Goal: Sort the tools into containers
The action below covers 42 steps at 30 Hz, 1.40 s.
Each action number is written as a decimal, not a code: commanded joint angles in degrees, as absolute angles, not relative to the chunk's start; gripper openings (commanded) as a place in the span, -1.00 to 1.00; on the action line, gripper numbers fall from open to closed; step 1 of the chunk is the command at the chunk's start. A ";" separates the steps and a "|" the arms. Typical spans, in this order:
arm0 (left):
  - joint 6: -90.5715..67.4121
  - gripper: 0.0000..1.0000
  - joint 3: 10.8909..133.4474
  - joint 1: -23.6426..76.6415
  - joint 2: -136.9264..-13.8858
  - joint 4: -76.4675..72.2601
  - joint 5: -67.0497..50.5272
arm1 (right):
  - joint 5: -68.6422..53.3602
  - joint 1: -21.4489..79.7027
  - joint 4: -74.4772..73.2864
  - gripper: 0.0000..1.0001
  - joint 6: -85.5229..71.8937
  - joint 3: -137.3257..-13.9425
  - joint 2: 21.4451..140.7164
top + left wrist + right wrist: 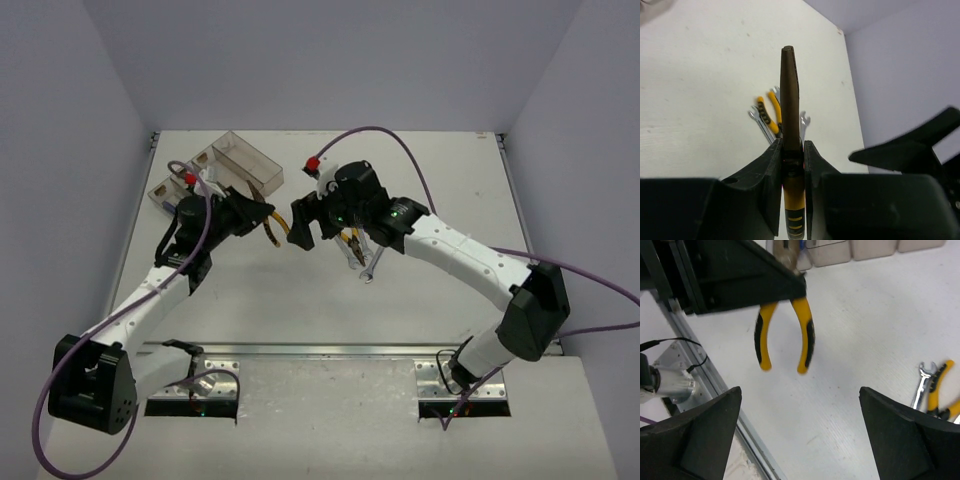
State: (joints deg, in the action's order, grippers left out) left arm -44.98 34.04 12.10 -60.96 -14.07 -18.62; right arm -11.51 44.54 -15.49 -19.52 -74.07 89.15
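The left arm's jaws are clamped tight on a pair of yellow-and-black-handled pliers [273, 224], gripping them at the pivot. In the left wrist view the dark metal nose sticks straight out past the jaws, and the yellow grips run back between them. In the right wrist view the two grips hang splayed below the jaws, clear of the white desk [450, 170].

From above, the held pliers sit at about 4 o'clock from the row of joined clear plastic open-top bins [245, 160], near its closest end. The row itself stands toward 10 o'clock on the desk. I cannot tell what lies inside the bins.

The right arm's jaws are spread wide and hold nothing. They face the held pliers from 3 o'clock, near but apart.

At about 4 o'clock from the right arm's jaws, a second pair of yellow-handled pliers [350, 238] lies on the desk among silver flat wrenches [368, 268], touching or overlapping them.
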 commanded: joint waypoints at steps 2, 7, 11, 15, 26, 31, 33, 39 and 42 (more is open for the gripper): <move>-43.35 -1.00 47.23 12.07 -63.62 -2.01 0.40 | 0.25 41.39 -15.39 0.98 -21.62 -67.78 79.52; -42.68 -1.00 61.33 8.03 -76.14 9.28 13.88 | 8.07 39.55 -17.98 0.98 -22.30 -59.78 69.34; -43.45 -1.00 75.11 1.70 -90.39 14.20 15.30 | 10.88 39.38 -19.25 0.98 -22.59 -53.24 63.20; -42.86 -1.00 87.38 0.96 -102.18 18.16 19.35 | 11.87 39.29 -19.16 0.98 -22.94 -48.94 58.88; -44.75 -1.00 99.51 0.35 -119.26 19.80 19.71 | 10.90 39.11 -19.26 0.98 -21.81 -47.72 59.98; -45.35 -0.09 99.92 0.35 -120.18 18.86 18.09 | 10.55 39.11 -19.16 0.98 -21.71 -47.81 60.93; -45.52 0.19 100.10 0.35 -119.65 19.06 17.85 | 10.46 39.03 -19.24 0.98 -21.46 -47.98 61.57; -45.00 0.92 97.85 0.26 -109.52 19.44 13.46 | 12.09 38.97 -18.92 0.98 -21.05 -50.01 65.93; -41.87 1.00 92.44 0.84 -98.21 19.25 7.75 | 13.00 38.73 -18.66 0.98 -20.22 -53.20 72.03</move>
